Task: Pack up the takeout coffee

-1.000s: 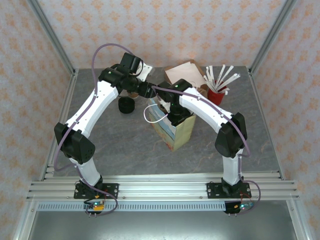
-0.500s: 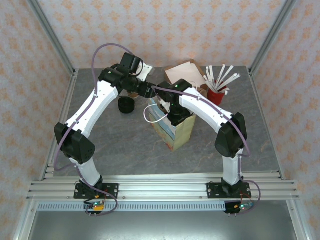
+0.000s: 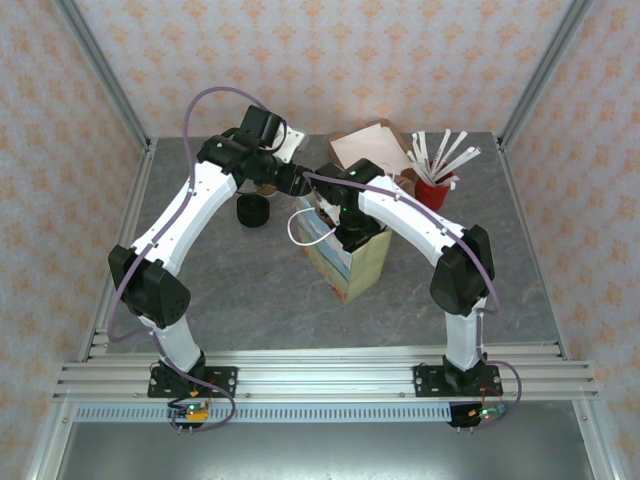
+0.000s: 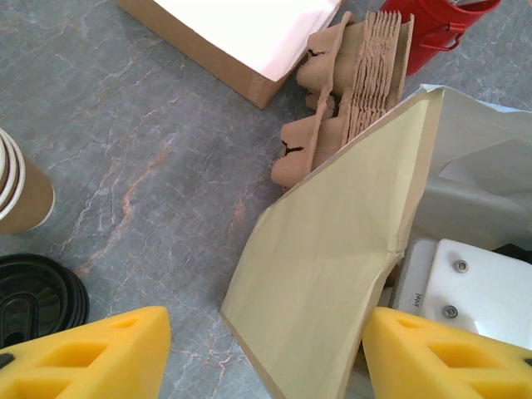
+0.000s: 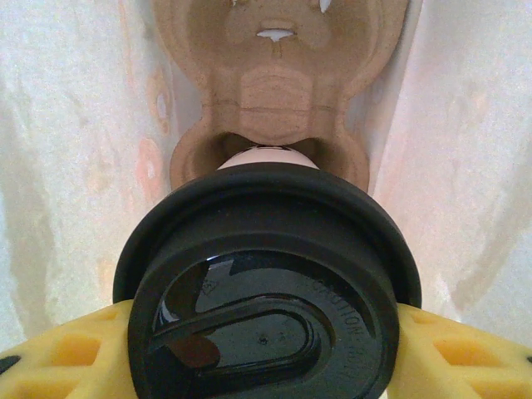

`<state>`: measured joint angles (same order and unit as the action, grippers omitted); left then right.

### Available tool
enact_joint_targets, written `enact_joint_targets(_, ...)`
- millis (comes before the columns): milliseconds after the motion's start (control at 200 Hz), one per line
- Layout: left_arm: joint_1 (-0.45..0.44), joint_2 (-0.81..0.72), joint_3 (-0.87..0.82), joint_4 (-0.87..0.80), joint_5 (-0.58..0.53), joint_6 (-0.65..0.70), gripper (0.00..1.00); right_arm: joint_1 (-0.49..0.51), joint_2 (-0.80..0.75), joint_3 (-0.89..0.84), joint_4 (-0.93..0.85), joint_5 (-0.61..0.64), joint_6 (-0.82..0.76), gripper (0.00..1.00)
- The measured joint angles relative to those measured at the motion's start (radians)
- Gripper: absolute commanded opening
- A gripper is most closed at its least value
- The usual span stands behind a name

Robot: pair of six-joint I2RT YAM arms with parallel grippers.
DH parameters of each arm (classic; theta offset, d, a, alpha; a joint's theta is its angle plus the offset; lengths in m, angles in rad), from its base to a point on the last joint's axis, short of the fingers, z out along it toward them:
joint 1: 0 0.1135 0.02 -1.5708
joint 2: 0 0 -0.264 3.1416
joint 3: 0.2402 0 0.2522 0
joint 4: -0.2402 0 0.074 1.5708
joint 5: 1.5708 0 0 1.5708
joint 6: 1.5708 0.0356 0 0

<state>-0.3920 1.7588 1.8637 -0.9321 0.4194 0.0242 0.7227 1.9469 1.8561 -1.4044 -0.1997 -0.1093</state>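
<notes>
The takeout coffee (image 5: 266, 291), a pale cup under a round black lid, hangs inside the paper bag (image 3: 352, 262) with my right gripper (image 5: 266, 353) shut on it, one yellow finger on each side of the lid. Below it a brown pulp cup carrier (image 5: 270, 75) lies at the bag's bottom, between the bag's pale walls (image 5: 66, 125). My left gripper (image 4: 266, 353) stands open at the bag's far left corner. The bag's tan side wall (image 4: 332, 266) rises between its spread yellow fingers (image 4: 91, 353), which do not press on it.
A stack of loose black lids (image 3: 253, 211) and a stack of lidless cups (image 4: 21, 191) sit left of the bag. Behind it are a cardboard box of napkins (image 3: 370, 148), a stack of pulp carriers (image 4: 349, 91) and a red cup of stirrers (image 3: 435, 185).
</notes>
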Motion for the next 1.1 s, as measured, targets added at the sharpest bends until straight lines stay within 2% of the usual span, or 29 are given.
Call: enact_joint_targets(1101,0.0,0.0,0.0,0.0,-0.008,0.0,0.63,-0.013,0.003,-0.019,0.033,-0.003,-0.019,0.51)
